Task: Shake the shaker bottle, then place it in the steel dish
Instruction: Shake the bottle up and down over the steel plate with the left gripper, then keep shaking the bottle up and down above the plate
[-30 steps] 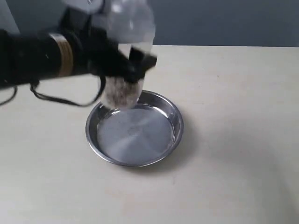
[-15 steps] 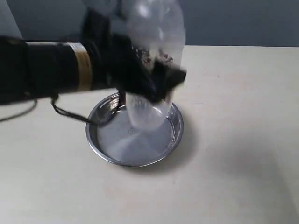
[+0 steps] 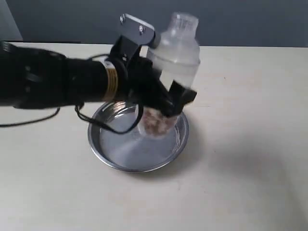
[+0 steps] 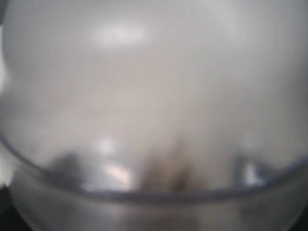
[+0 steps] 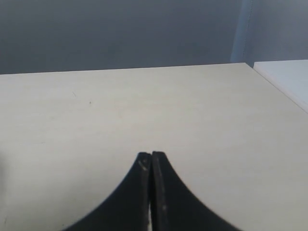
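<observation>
The frosted shaker bottle (image 3: pixel 174 62) is held nearly upright, leaning slightly right, over the steel dish (image 3: pixel 115 154), with brown-white granules settled at its base. My left gripper (image 3: pixel 163 103) reaches in from the left and holds the bottle's lower body. The bottle's base is well clear of the dish floor. In the left wrist view the bottle (image 4: pixel 154 96) fills the frame as a blur, and the fingers do not show. My right gripper (image 5: pixel 151 155) is shut with nothing in it, over bare tabletop, and does not appear in the exterior view.
The pale table (image 3: pixel 250 159) stretches to the right and front of the dish. A black cable (image 3: pixel 103 126) from the left arm droops over the dish's left rim. A dark wall runs along the table's far edge.
The left arm has swung right and then lowered. The bottle has come down from a higher, more upright pose to lean further right over the dish, and the granules have dropped to its base.
</observation>
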Controlling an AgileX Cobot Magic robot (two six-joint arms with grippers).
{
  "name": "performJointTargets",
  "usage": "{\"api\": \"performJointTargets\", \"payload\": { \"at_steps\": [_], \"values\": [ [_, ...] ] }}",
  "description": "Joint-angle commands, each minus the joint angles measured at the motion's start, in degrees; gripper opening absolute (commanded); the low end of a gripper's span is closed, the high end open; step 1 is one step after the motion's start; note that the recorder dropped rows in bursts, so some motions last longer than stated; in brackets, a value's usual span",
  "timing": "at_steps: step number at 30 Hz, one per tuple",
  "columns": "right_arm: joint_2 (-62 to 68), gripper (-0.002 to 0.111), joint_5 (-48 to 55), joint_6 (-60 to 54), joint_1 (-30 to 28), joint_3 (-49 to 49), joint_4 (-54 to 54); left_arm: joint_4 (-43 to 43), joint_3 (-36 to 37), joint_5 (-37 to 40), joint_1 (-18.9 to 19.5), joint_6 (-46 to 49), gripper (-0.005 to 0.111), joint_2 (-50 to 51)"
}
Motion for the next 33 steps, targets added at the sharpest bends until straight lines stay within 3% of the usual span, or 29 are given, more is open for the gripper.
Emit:
{"api": "performJointTargets", "payload": {
  "at_steps": [1,4,8,10,14,16,18,19,22,24,25,26,27,28,29,30,31,33],
  "values": [
    [-0.3,-0.001,-0.7,-0.1,-0.2,0.1,0.0,-0.6,-2.6,-2.5,-0.2,-0.1,0.000,-4.5],
    [-0.3,-0.001,-0.7,-0.1,-0.2,0.1,0.0,-0.1,1.3,1.8,-0.2,-0.1,0.000,1.5],
    [-0.3,-0.001,-0.7,-0.1,-0.2,0.1,0.0,0.3,-4.5,-4.3,-0.2,0.8,0.000,-8.4],
    [-0.3,-0.001,-0.7,-0.1,-0.2,0.1,0.0,0.2,-6.5,-3.0,-0.2,1.5,0.000,-10.1],
    [-0.3,-0.001,-0.7,-0.1,-0.2,0.1,0.0,0.0,1.9,2.8,-0.1,0.1,0.000,-0.8],
    [-0.3,-0.001,-0.7,-0.1,-0.2,0.1,0.0,0.0,2.4,3.3,-0.1,-1.5,0.000,0.8],
    [-0.3,-0.001,-0.7,-0.1,-0.2,0.1,0.0,0.6,-2.4,-2.4,-0.1,-0.8,0.000,-6.7],
    [-0.3,-0.001,-0.7,-0.1,-0.2,0.1,0.0,0.7,-4.4,-0.8,-0.1,-0.4,0.000,-8.2],
    [-0.3,-0.001,-0.7,-0.1,-0.2,0.1,0.0,0.4,2.0,3.6,-0.1,-1.2,0.000,-0.2],
    [-0.3,-0.001,-0.7,-0.1,-0.2,0.1,0.0,1.4,1.4,-3.2,-0.1,-1.9,0.000,-1.4],
    [-0.3,-0.001,-0.7,-0.1,-0.2,0.1,0.0,1.7,0.6,-1.4,-0.1,0.4,0.000,-2.2],
    [-0.3,-0.001,-0.7,-0.1,-0.2,0.1,0.0,-1.4,-1.2,14.7,1.3,2.5,0.000,-2.5],
    [-0.3,-0.001,-0.7,-0.1,-0.2,0.1,0.0,-3.7,-1.6,20.6,3.5,1.8,0.000,-1.9],
    [-0.3,-0.001,-0.7,-0.1,-0.2,0.1,0.0,-7.5,-1.2,17.7,7.2,-1.5,0.000,-1.2],
    [-0.3,-0.001,-0.7,-0.1,-0.2,0.1,0.0,-9.2,0.6,3.4,8.2,-1.7,0.000,-1.0],
    [-0.3,-0.001,-0.7,-0.1,-0.2,0.1,0.0,-5.7,1.8,-12.3,5.9,-1.7,0.000,-1.0],
    [-0.3,-0.001,-0.7,-0.1,-0.2,0.1,0.0,-2.2,1.7,-16.8,2.1,-1.3,0.000,-0.9],
    [-0.3,-0.001,-0.7,-0.1,-0.2,0.1,0.0,-3.6,1.2,-0.8,-2.0,3.1,0.000,-0.9]
  ]
}}
